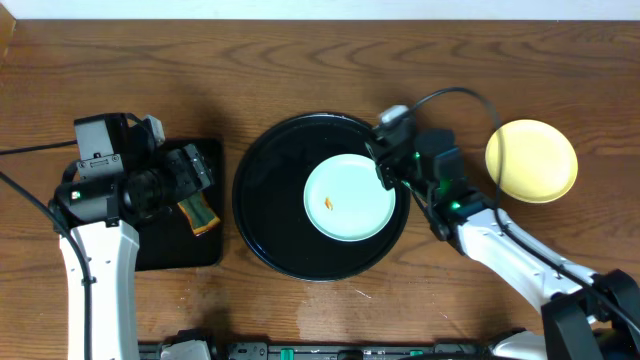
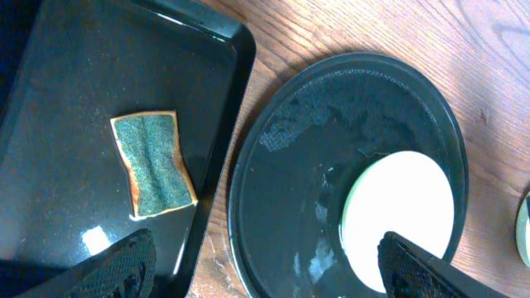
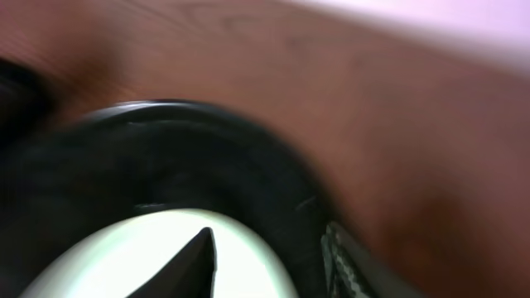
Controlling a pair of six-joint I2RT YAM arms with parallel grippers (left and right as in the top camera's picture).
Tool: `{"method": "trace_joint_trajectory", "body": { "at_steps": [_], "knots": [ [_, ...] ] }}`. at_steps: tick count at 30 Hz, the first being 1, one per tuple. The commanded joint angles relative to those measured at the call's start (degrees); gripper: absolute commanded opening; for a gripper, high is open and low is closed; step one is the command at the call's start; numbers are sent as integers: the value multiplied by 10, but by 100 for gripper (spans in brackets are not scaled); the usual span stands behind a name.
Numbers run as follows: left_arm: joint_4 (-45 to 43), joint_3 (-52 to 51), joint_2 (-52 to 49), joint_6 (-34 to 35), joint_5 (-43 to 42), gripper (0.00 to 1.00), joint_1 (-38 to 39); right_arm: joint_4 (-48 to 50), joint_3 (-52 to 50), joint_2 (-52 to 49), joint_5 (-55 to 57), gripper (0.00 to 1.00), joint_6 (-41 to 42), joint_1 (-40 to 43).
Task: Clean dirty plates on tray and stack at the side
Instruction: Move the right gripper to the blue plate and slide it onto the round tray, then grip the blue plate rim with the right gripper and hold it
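Note:
One pale mint-blue plate (image 1: 345,190) with a small orange smear lies on the right half of the round black tray (image 1: 270,170). My right gripper (image 1: 385,160) is closing at the plate's upper right edge. In the right wrist view its jaws (image 3: 269,248) straddle the plate's rim (image 3: 124,257), one finger over the plate and one over the tray (image 3: 166,157). A pale yellow plate (image 1: 531,160) lies on the table to the right. A second mint-blue plate does not show. My left gripper (image 1: 192,168) is open and empty.
A rectangular black tray (image 1: 180,250) at the left holds a green and orange sponge (image 1: 200,213). In the left wrist view the sponge (image 2: 153,164) lies flat on that tray (image 2: 83,66), beside the round tray (image 2: 331,108) with the plate (image 2: 406,199).

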State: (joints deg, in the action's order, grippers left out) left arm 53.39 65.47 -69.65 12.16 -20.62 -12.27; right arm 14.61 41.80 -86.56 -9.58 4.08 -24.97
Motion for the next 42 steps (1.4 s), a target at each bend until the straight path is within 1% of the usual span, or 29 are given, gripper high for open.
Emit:
{"method": "trace_joint_trajectory", "body": {
  "at_steps": [1, 2, 3, 4, 5, 7, 8, 9, 12, 14, 16, 18, 22, 25, 26, 27, 28, 31, 34, 37, 38, 40, 42],
  "knots": [
    [0, 10, 2, -1, 6, 86, -3, -30, 1, 22, -158, 51, 302, 12],
    [0, 10, 2, -1, 6, 87, -3, -50, 1, 21, -159, 55, 318, 11],
    [0, 10, 2, -1, 6, 86, -3, -76, 1, 21, -147, 56, 329, 11],
    [0, 10, 2, -1, 6, 86, -3, -106, 1, 21, -126, 55, 337, 11],
    [0, 10, 2, -1, 6, 86, -3, -137, 1, 21, -100, 53, 346, 12],
    [0, 10, 2, -1, 6, 86, -3, -191, 1, 21, -66, 41, 358, 15],
    [0, 10, 2, -1, 6, 87, -3, -212, 2, 20, -61, 38, 354, 18],
    [0, 10, 2, -1, 6, 86, -3, -236, 6, 19, -61, 38, 344, 22],
    [0, 10, 2, -1, 6, 86, -3, -326, 44, 11, -61, 40, 313, 38],
    [0, 10, 2, -1, 6, 86, -3, -380, 80, 2, -61, 43, 277, 48],
    [0, 10, 2, -1, 6, 87, -3, -421, 108, -12, -61, 45, 266, 54],
    [0, 10, 2, -1, 6, 87, -2, -436, 123, -34, -61, 46, 265, 55],
    [-1, 10, 2, -1, 6, 86, -2, -402, 124, -89, -92, 48, 266, 54],
    [0, 10, 2, -1, 6, 86, -3, -389, 124, -126, -85, 48, 289, 54],
    [0, 10, 2, -1, 6, 86, -3, -388, 124, -136, -78, 51, 291, 54],
    [0, 10, 2, -1, 6, 86, -3, -385, 124, -144, -76, 52, 290, 54],
    [0, 10, 2, -1, 6, 86, -3, -381, 124, -150, -76, 49, 289, 54],
    [0, 10, 2, -1, 6, 86, -3, -357, 124, -160, -85, 23, 271, 54],
    [0, 10, 2, -1, 6, 86, -3, -351, 124, -160, -84, 9, 263, 54],
    [0, 10, 2, -1, 6, 86, -3, -340, 127, -160, -54, 2, 229, 57],
    [0, 10, 2, -1, 6, 87, -3, -330, 129, -160, -39, 1, 213, 59],
    [0, 10, 2, -1, 6, 86, -2, -293, 130, -160, -40, 1, 150, 59],
    [0, 10, 2, -1, 6, 86, -3, -269, 131, -160, -40, 1, 105, 59]
  ]
}}
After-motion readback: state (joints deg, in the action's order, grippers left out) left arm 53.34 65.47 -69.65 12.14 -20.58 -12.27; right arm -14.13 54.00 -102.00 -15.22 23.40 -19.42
